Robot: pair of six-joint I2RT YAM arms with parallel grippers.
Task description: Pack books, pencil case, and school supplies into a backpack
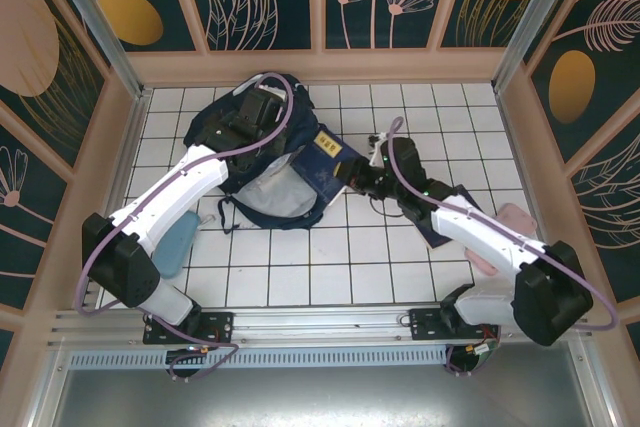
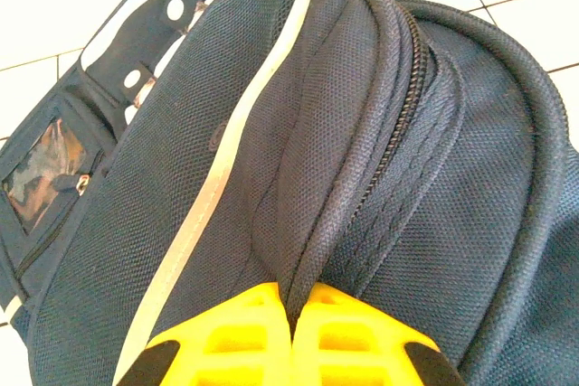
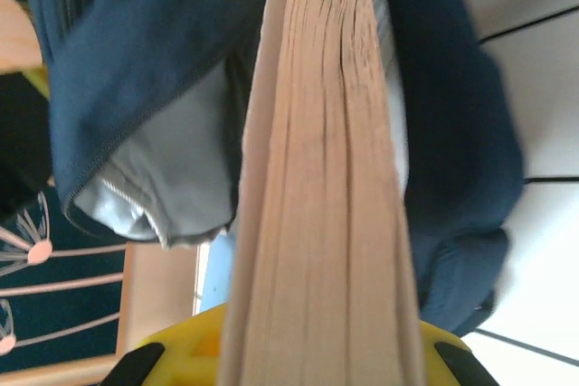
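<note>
The dark navy backpack (image 1: 300, 117) lies on the white tiled table left of centre, its mouth showing grey lining (image 1: 280, 192). My left gripper (image 1: 255, 107) is on its top. In the left wrist view that gripper (image 2: 294, 314) is shut on a ridge of backpack (image 2: 362, 133) fabric beside the zipper, right of the white stripe (image 2: 217, 178). My right gripper (image 1: 358, 175) is shut on a navy book (image 1: 325, 152) with a yellow label, whose far end reaches into the mouth. The right wrist view shows the gripper (image 3: 317, 350) clamping the book's page edge (image 3: 317, 178), between backpack (image 3: 136, 61) sides.
A pale blue soft pouch (image 1: 178, 242) lies on the tiles beside my left arm. A pink pouch (image 1: 512, 219) lies under my right forearm at the right. Wooden walls (image 1: 320, 65) close in the table on three sides.
</note>
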